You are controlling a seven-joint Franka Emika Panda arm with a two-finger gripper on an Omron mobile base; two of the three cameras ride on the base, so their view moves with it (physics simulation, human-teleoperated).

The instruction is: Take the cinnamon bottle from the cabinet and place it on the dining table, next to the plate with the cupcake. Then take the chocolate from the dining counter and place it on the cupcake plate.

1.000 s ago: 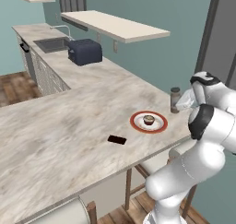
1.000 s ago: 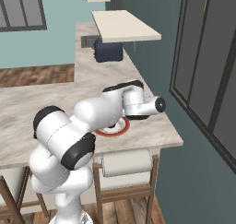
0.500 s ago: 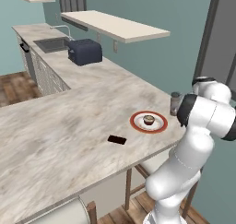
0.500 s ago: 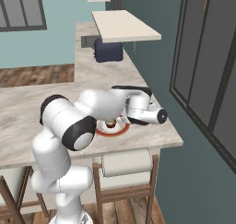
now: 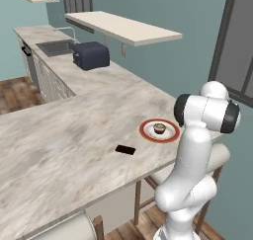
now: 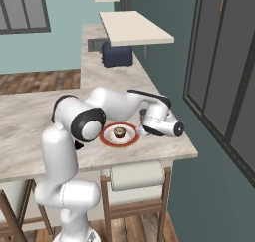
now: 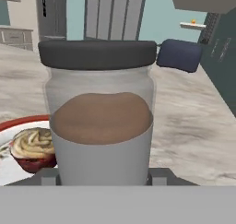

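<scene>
On the dining table (image 5: 59, 135), left to right: chocolate (image 5: 125, 149), plate (image 5: 159, 131) with cupcake (image 5: 159, 128), cinnamon bottle (image 7: 100, 112).
The cinnamon bottle is seen upright in the hand view, just beside the plate's right edge, between the fingers of the gripper (image 6: 144, 131); whether it is clamped cannot be told. The chocolate lies apart from the plate.

Marbled dining table (image 5: 74, 135), thick pale edge.
Bearing red-rimmed plate (image 5: 159, 131), black chocolate (image 5: 125, 149), cinnamon bottle (image 7: 100, 112), dark toaster (image 5: 91, 55).
</scene>
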